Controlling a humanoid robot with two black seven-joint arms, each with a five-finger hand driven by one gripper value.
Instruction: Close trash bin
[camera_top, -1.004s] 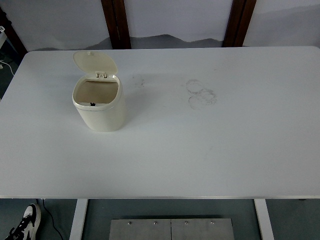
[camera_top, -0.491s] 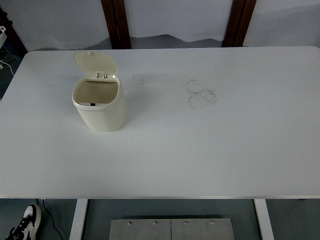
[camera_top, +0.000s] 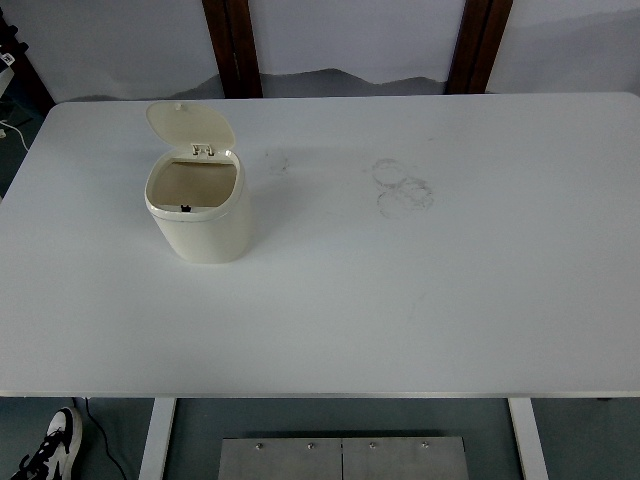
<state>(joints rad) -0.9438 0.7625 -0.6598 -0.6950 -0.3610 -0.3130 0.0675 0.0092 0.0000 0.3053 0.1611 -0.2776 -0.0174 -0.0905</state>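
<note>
Across nearly the whole view spreads the table (camera_top: 420, 300), white, its near edge running along the bottom. Neither of my hands shows anywhere over it, so I cannot tell whether my fingers are spread, pressed together or pinching anything, and I cannot place the bin relative to them.

Next in size is the bin (camera_top: 200, 215), cream-coloured, standing upright on the table's left half, toward the far side and well in from the left edge. Its mouth is uncovered, and I look down into a tan interior with a small dark speck near the front wall.

Hinged at the bin's far rim, the lid (camera_top: 188, 124) stands raised and tilted back, its inner face toward me; a small tab sits on its top edge. Just below it, at the hinge, is a small metal fitting.

Right of the bin, near the table's middle and well apart from it, lie faint grey ring marks (camera_top: 402, 187) on the surface, overlapping one another. A fainter smudge (camera_top: 277, 161) lies between them and the bin.

Below the table's near edge, at the bottom left corner, part of a black-and-white shoe (camera_top: 45, 455) shows on the floor.
</note>
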